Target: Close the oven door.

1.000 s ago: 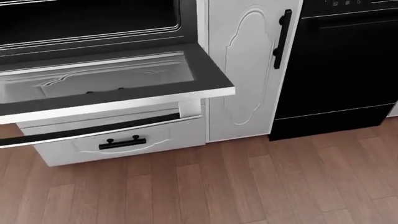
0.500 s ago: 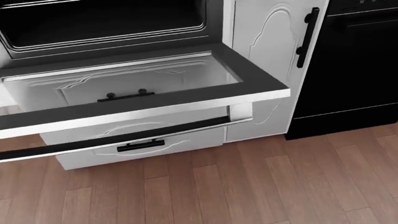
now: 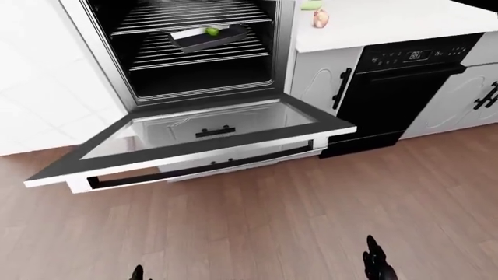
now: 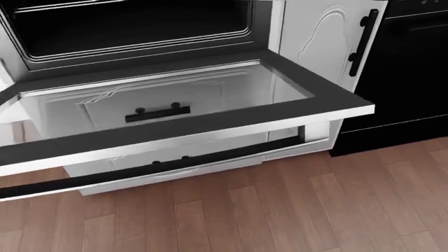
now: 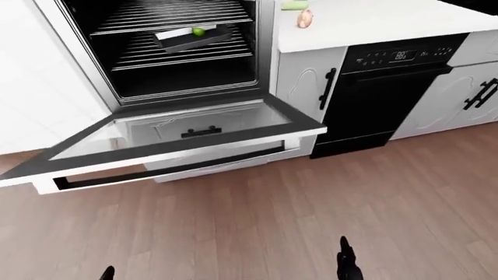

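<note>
The oven door (image 3: 210, 122) hangs fully open and lies about level, glass up, below the oven cavity (image 3: 194, 58). Its black bar handle (image 3: 202, 167) runs along the edge nearest me. The head view shows the door (image 4: 182, 131) and handle (image 4: 161, 167) close up. A tray (image 3: 206, 38) with a green item rests on an oven rack. Only the dark tips of my left hand (image 3: 138, 273) and right hand (image 3: 376, 262) peek in at the left-eye view's bottom edge, well short of the door and touching nothing. Whether they are open or shut does not show.
A white cabinet door with a black handle (image 3: 340, 87) stands right of the oven, then a black dishwasher (image 3: 404, 87). The white counter (image 3: 389, 23) carries a reddish fruit (image 3: 320, 18). A drawer (image 4: 157, 113) shows through the door glass. Wooden floor (image 3: 272, 221) lies between me and the oven.
The whole head view has shifted: the door and cabinets slid right and grew larger, so the camera moved. The door itself stays level and open.
</note>
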Controlling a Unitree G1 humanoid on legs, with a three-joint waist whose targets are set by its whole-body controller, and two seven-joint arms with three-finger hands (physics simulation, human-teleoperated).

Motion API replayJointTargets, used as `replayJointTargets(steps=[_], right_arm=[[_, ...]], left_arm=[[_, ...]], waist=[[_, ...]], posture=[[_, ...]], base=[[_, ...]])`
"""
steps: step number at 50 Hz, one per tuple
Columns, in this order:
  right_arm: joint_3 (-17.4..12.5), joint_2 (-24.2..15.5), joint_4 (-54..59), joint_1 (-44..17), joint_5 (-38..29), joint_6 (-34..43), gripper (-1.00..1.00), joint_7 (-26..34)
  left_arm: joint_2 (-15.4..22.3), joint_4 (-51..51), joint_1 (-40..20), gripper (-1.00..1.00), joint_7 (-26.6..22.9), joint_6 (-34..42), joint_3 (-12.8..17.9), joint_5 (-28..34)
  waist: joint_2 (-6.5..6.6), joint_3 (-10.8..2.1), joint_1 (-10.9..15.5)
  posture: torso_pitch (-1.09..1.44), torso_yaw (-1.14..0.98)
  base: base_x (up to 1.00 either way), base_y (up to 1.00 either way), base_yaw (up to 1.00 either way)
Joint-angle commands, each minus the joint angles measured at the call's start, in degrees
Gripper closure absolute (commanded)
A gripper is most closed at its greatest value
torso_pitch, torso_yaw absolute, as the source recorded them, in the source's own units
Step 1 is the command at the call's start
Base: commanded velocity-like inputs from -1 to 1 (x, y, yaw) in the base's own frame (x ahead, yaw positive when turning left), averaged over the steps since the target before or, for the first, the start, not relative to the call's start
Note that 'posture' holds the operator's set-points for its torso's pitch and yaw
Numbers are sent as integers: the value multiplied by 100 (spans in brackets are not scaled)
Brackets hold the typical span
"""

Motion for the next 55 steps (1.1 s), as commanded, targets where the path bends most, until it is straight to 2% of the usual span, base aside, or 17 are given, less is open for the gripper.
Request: replayJointTargets(steps=[1, 3, 4, 14, 19, 20, 24, 28, 30, 32, 33, 35, 42, 47, 49, 52, 55], right_arm=[[2, -14, -78, -53, 16, -121, -100, 28], [-1, -24, -76, -59, 21, -109, -100, 31], [-2, -21, -78, -58, 25, -110, -100, 29], [14, -12, -78, -67, 20, -103, -100, 5], [17, -14, -74, -58, 4, -104, -100, -3], [18, -12, -74, -59, 1, -103, -100, -4], [15, -12, -74, -46, -7, -113, -100, -6], [14, -14, -76, -44, -7, -118, -100, -3], [-5, -36, -72, -61, -4, -93, -100, 18], [-1, -24, -75, -55, -8, -104, -100, 8], [0, -17, -76, -51, -6, -110, -100, 9], [5, -13, -75, -45, -10, -117, -100, 0], [16, -9, -76, -44, -8, -120, -100, -6], [21, 0, -77, -54, -16, -113, -100, -12], [20, 5, -78, -53, -12, -116, -100, -11], [19, 1, -77, -53, -6, -112, -100, -6], [-8, -41, -66, -90, 2, -61, -100, 40]], left_arm=[[94, -70, -16, -100, -22, -157, 26, -111], [99, -66, -3, -100, -11, -165, 20, -117], [105, -67, -9, -100, -6, -160, 22, -126], [137, -66, -65, -100, -50, -187, 59, -233], [125, -64, -52, -100, -58, -212, 67, -228], [121, -64, -49, -100, -59, -216, 68, -229], [110, -64, -28, -100, -65, -231, 66, -238], [104, -61, 8, -100, -65, -222, 55, -241], [108, -57, 34, -100, -36, -196, 35, -208], [115, -55, 55, -100, -30, -183, 39, -192], [119, -55, 58, -100, -35, -162, 42, -189], [119, -56, 59, -100, -26, -152, 40, -176], [123, -58, 42, -100, -25, -123, 56, -172], [107, -63, 28, -100, -18, -125, 50, -186], [104, -63, 33, -100, -19, -132, 46, -191], [94, -68, 13, -100, -12, -143, 16, -194], [95, -63, 32, -100, -19, -149, 10, -202]], waist=[[55, -56, 19], [541, -183, 76], [222, -115, 104], [-224, -19, 85], [-730, -113, 41], [-403, -40, -23], [-489, -111, -8], [-200, -26, 10], [63, -42, 18], [551, -174, 77], [199, -105, 103], [223, -63, 149], [-180, -13, 83], [-632, -59, 46], [-445, -53, -16], [-484, -100, -18], [-329, -58, 10]], posture=[[0, 0], [0, 0], [0, 0], [0, 0], [0, 0], [0, 0], [0, 0], [0, 0], [0, 0], [0, 0], [0, 0], [0, 0], [0, 0], [0, 0], [0, 0], [0, 0], [0, 0]], base=[[0, 38, 0], [0, 38, 0], [0, 38, 0], [0, 38, 0], [0, 38, 0], [0, 38, 0], [0, 38, 0], [0, 38, 0], [0, 38, 0], [0, 38, 0], [0, 38, 0], [0, 38, 0], [0, 39, 0], [0, 38, 0], [0, 39, 0], [0, 38, 0], [0, 38, 0]])
